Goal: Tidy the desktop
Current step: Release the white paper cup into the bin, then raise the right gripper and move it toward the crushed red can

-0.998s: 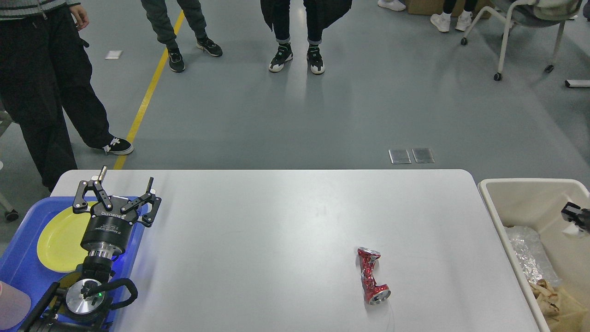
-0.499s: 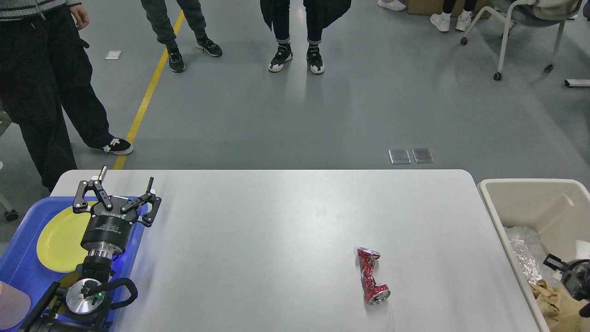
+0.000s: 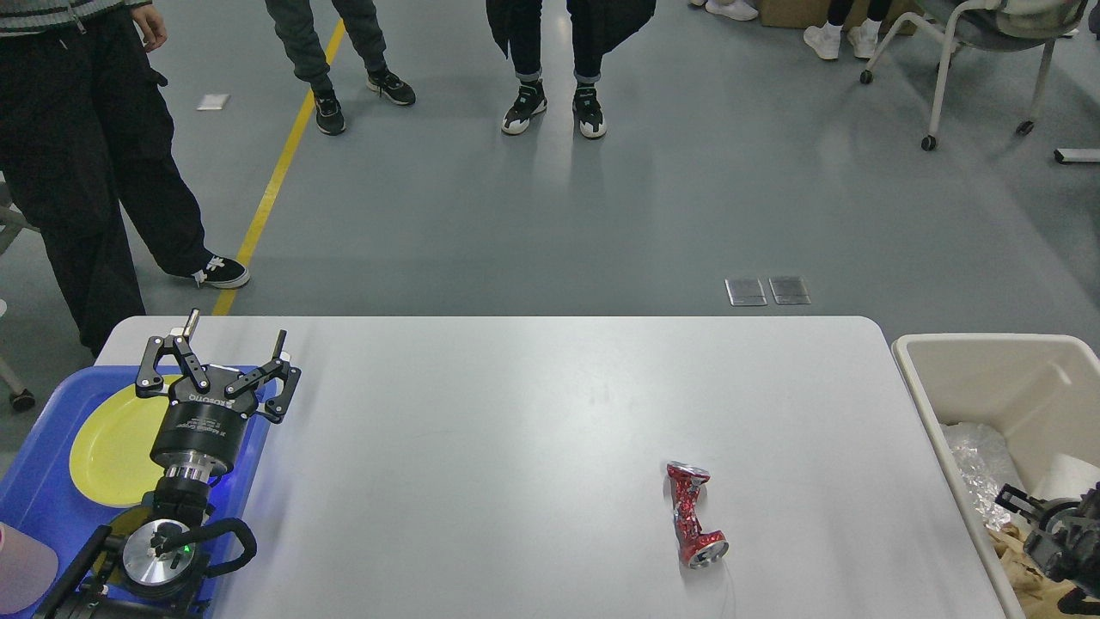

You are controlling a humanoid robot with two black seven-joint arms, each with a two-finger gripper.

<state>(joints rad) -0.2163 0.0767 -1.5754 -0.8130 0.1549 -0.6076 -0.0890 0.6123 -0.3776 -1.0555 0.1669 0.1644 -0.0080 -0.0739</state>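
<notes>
The white desktop [image 3: 516, 413] fills the lower half of the head view. A crushed red can [image 3: 694, 526] lies on it right of centre, near the front edge. My left gripper [image 3: 234, 334] is open and empty, with its fingers pointing away from me, above the right edge of the blue tray [image 3: 39, 507] at the desktop's left end. My right gripper [image 3: 1035, 516] is low over the cream bin [image 3: 980, 340] at the right. It is dark and partly cut off by the view's edge, so I cannot tell how its fingers stand.
A yellow plate [image 3: 107, 447] lies in the blue tray, and a pink thing [image 3: 21, 567] shows at the tray's front corner. The bin holds crinkled clear wrap [image 3: 980, 464] and brown paper [image 3: 1023, 559], and a white thing [image 3: 1070, 477] is by my right gripper's fingers. People's legs [image 3: 550, 69] and a chair [image 3: 962, 52] stand beyond the far edge.
My right gripper has moved down and towards me over the bin. A white thing that was by its fingers is still by them. The left arm and the red can have not moved.
</notes>
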